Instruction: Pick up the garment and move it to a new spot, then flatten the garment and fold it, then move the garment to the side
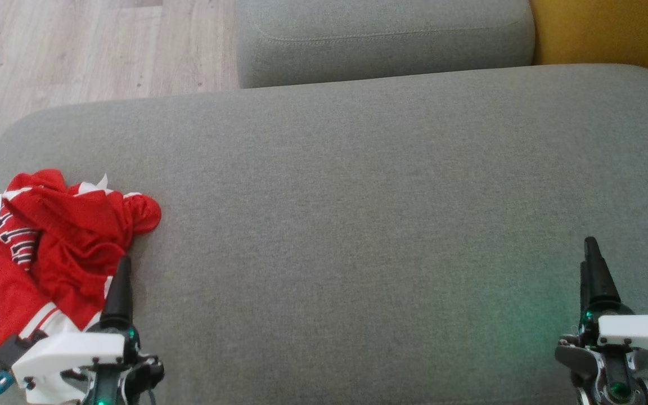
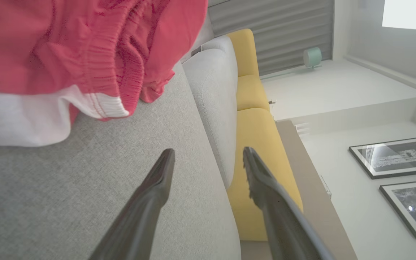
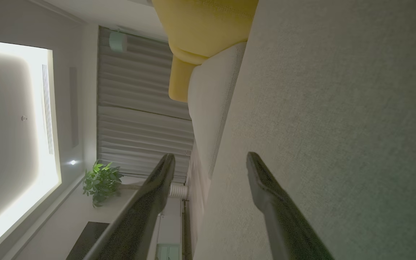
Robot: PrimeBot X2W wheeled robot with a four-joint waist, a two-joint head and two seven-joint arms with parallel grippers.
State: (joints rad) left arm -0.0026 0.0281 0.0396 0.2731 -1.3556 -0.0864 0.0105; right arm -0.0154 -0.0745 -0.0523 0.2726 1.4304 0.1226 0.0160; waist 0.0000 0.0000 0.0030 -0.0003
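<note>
Red garment (image 1: 59, 242) crumpled beside spread left jaws, seemingly untouched.

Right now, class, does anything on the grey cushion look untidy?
Yes. The red and white garment lies crumpled in a heap at the left end of the grey cushion, not flat, just beside the open left hand.

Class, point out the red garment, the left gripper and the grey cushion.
red garment (image 1: 76, 242), head view, crumpled red middle
left gripper (image 2: 208, 151), left wrist view, midway between fingertips
grey cushion (image 1: 386, 185), head view, bare top
</note>
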